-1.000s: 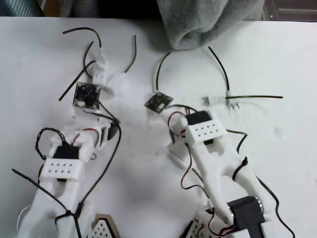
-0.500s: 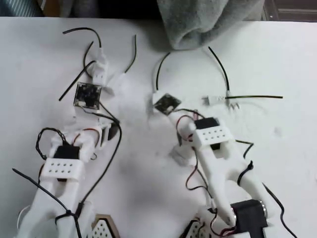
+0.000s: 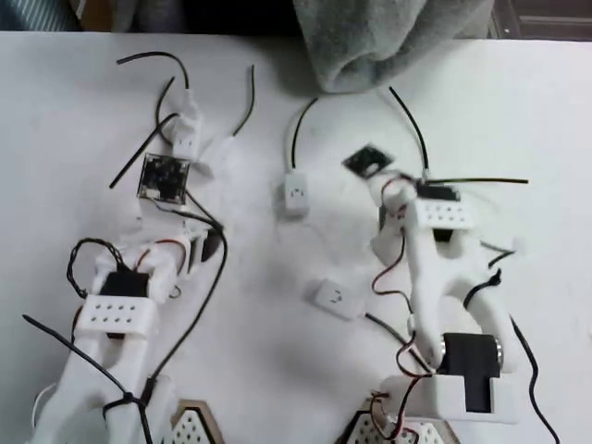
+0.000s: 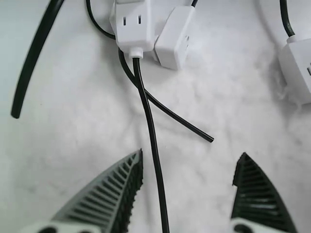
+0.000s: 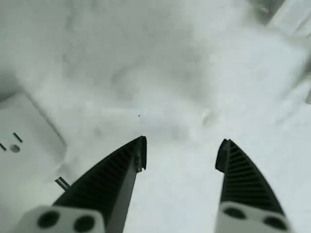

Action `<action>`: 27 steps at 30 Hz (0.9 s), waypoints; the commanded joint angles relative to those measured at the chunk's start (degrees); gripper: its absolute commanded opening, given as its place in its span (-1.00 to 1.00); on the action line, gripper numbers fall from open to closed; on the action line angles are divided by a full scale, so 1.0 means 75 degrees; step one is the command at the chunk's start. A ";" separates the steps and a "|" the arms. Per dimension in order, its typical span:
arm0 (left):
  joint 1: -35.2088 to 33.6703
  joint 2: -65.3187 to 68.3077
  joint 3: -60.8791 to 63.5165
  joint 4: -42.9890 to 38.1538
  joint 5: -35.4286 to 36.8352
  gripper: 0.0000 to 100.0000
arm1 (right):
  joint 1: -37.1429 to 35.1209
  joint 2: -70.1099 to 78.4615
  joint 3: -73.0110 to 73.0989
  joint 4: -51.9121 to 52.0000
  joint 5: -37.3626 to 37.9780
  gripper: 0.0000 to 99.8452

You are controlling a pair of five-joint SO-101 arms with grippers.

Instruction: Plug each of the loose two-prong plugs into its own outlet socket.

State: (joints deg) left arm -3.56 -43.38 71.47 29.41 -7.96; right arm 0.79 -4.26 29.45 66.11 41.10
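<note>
Right wrist view shows the right gripper [image 5: 182, 143] spread empty above the white table [image 5: 160, 63], probably made ready for its next grasp.

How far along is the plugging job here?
Done: nothing confirmed; two white blocks touch ahead of the left tool, joined or not I cannot tell. In hand: nothing; left tool open over a black cable, right tool open beside a white socket block. Left: apparently every plug; a corded socket mid-table has nothing in it.

High camera far above the table [image 3: 546, 102]; wrist cameras close over it behind left pincer [image 4: 192, 153], right pincer [image 5: 183, 141].
</note>
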 commanded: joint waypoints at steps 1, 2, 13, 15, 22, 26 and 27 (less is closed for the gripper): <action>0.0076 -0.0182 -0.0047 -0.0152 0.0012 -0.41 | -0.0135 -0.0064 -0.1254 0.1565 0.0047 -0.56; 0.0076 -0.0182 -0.0047 -0.0152 0.0012 -0.41 | -0.0322 -0.0064 -0.1371 0.1940 0.0047 -0.56; 0.0076 -0.0182 -0.0047 -0.0152 0.0012 -0.41 | -0.2936 -0.0076 0.0188 0.2702 0.0012 -0.56; 0.0076 -0.0182 -0.0047 -0.0152 0.0012 -0.41 | -0.3253 -0.0076 0.0375 0.2702 0.0012 -0.56; 0.0076 -0.0205 -0.0047 -0.0152 0.0012 -0.41 | -0.3499 0.0006 0.0891 0.1905 0.0012 -0.56; 0.0076 -0.0205 -0.0035 -0.0152 0.0012 -0.41 | -0.3475 0.0147 0.1536 0.0604 0.0047 -0.56; 0.0076 -0.0205 -0.0035 -0.0152 0.0012 -0.41 | -0.3475 0.0229 0.1618 0.0322 0.0070 -0.56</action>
State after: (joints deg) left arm -3.56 -43.38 71.47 29.41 -8.04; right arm -25.05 -3.03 40.26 74.11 41.01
